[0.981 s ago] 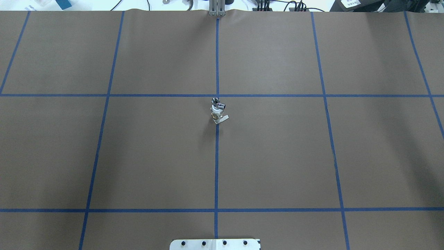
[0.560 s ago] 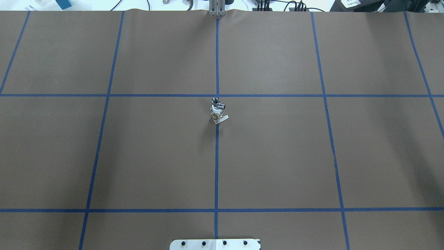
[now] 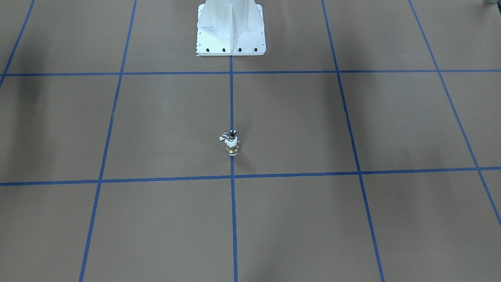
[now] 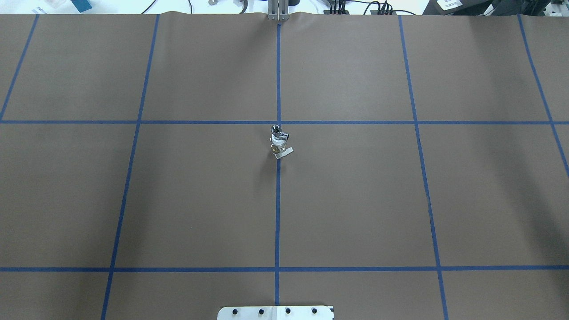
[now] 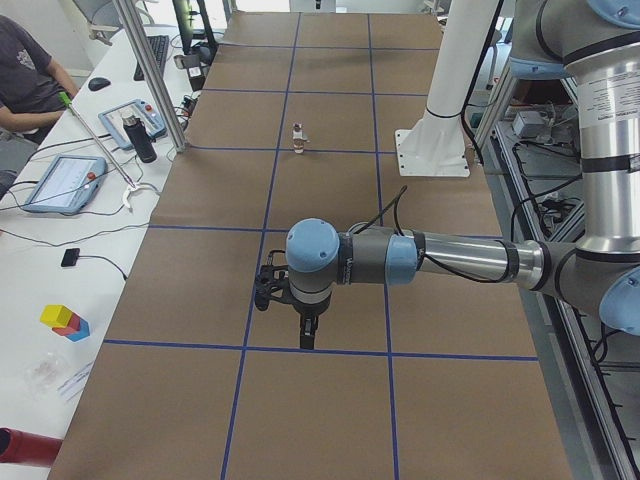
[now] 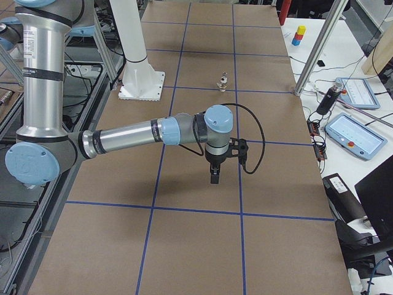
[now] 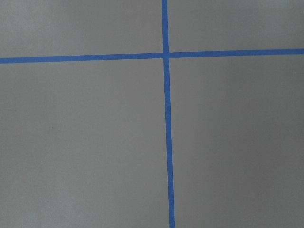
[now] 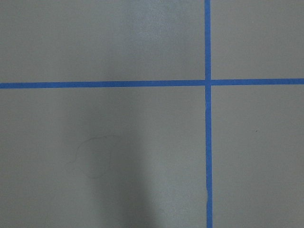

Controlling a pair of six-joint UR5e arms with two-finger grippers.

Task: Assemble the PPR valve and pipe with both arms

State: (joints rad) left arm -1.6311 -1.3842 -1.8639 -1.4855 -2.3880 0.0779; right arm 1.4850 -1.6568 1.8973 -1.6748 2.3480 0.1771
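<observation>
The PPR valve [image 4: 276, 145], white with a brass middle and a pale lever, stands upright at the table's centre on the blue middle line. The silver pipe [image 4: 277, 130] sits on its top end. Both also show in the front view, the valve [image 3: 232, 148] below the pipe [image 3: 232, 134]. The left gripper [image 5: 303, 335] hangs over the table's left end, far from them, and shows only in the left side view. The right gripper [image 6: 214, 175] hangs over the right end, only in the right side view. I cannot tell whether either is open or shut. Both wrist views show only paper and tape.
Brown paper with a blue tape grid [image 4: 278, 200] covers the table. The white pedestal base [image 3: 231, 31] stands at the robot's edge. A metal post [image 5: 150, 75] and desks with tablets [image 6: 356, 132] line the far side, where a person [image 5: 25, 80] sits.
</observation>
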